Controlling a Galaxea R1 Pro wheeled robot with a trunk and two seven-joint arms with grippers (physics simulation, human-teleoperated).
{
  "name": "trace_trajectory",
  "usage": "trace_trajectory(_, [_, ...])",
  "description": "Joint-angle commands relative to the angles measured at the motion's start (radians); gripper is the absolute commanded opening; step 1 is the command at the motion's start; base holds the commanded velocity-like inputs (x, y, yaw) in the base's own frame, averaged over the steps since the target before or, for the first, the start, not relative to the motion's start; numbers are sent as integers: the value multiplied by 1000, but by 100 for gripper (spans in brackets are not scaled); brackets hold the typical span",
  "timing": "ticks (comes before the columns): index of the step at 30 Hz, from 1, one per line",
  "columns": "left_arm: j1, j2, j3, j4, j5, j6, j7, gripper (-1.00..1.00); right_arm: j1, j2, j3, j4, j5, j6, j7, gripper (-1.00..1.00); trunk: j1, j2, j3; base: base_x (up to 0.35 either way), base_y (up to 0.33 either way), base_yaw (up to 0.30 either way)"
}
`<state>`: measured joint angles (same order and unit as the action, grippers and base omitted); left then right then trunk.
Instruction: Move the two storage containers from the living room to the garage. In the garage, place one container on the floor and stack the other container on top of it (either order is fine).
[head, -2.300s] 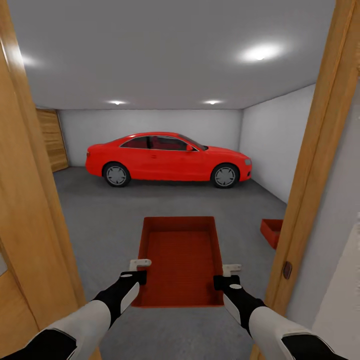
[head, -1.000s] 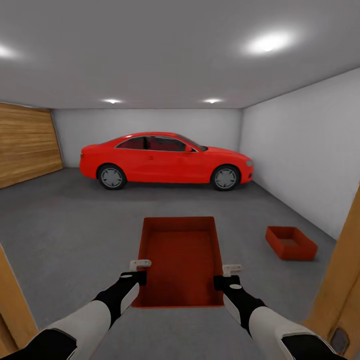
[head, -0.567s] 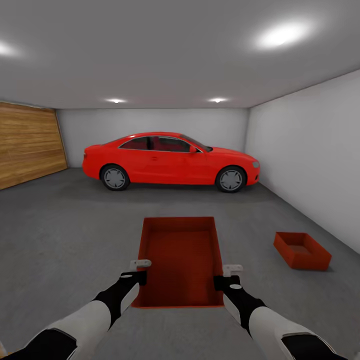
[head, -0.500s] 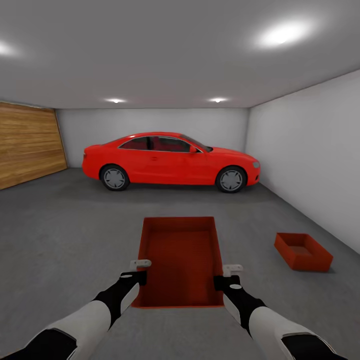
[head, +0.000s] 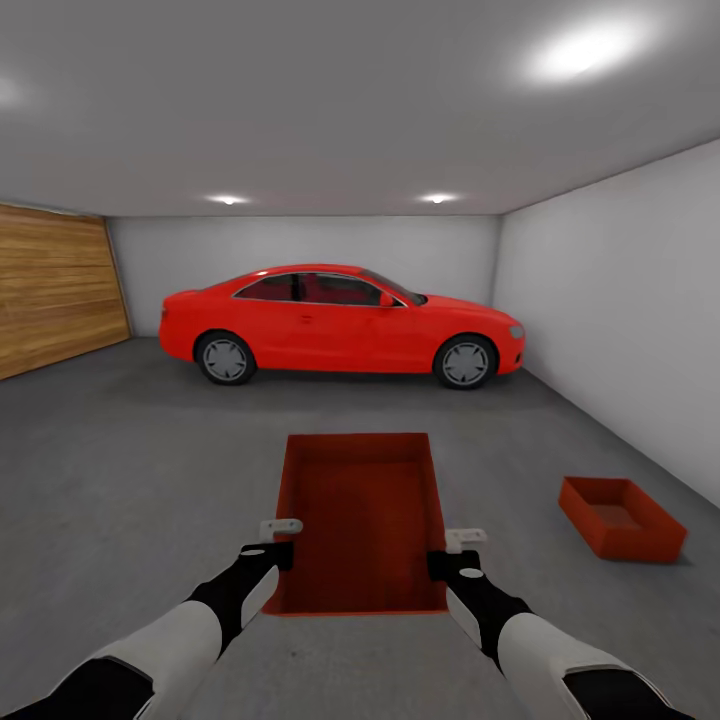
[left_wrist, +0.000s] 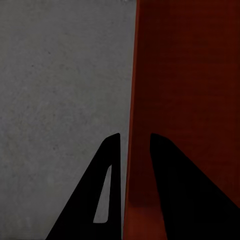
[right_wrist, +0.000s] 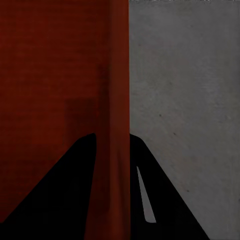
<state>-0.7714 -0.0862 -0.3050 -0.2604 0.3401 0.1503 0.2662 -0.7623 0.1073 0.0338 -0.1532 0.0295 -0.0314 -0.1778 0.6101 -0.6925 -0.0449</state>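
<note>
Here, held container (head: 362, 525) empty; floor container (head: 622, 517) likewise empty.

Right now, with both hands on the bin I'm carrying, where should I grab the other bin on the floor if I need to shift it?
Take the container on the floor by its two long thin walls, one hand each from above, as the left hand and right hand now pinch the carried container. It sits open-topped and upright, at an angle near the right wall, so square up first.
</note>
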Motion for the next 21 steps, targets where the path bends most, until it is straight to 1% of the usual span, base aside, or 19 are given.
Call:
trace_trajectory(1, [-2,37,53,-5,-23,-12,21,-100,0,0,5,3,-10,-2,6,-100,1,-2,-2,322,0,0])
trace_trajectory(21, [-2,37,53,-2,-23,-11,21,-100,0,0,5,3,-10,-2,6,-100,1,-2,-2,322,0,0])
